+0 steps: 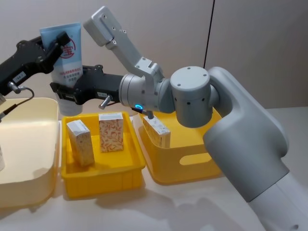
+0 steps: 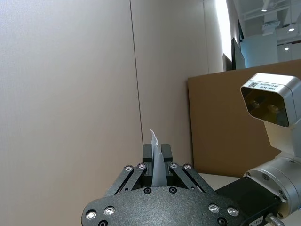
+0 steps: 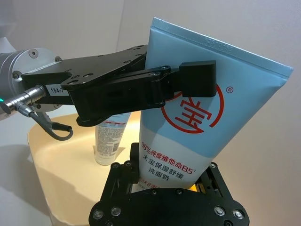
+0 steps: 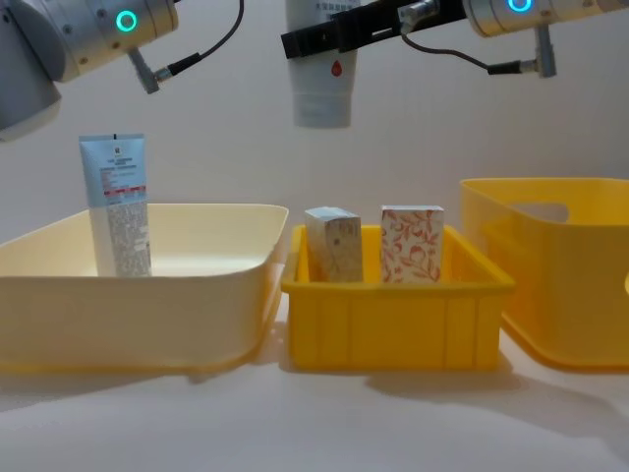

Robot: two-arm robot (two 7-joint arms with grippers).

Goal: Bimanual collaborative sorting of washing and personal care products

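Right claw (image 3: 162, 181) and left claw (image 3: 181, 82) — both grip tube (image 3: 207, 117).

Red-logo tube (image 1: 68, 53) is up in the air, cap down, pinched in both my grippers. Another tube (image 4: 118, 206) stands at 9 o'clock; three boxes (image 1: 111, 132) upright in the yellow bins.

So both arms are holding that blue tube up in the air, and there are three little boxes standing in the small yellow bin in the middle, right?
Not quite: the small yellow bin holds two boxes, one marbled and one floral, as the head view shows. The rest stands: the left gripper and right gripper both grip the raised tube.
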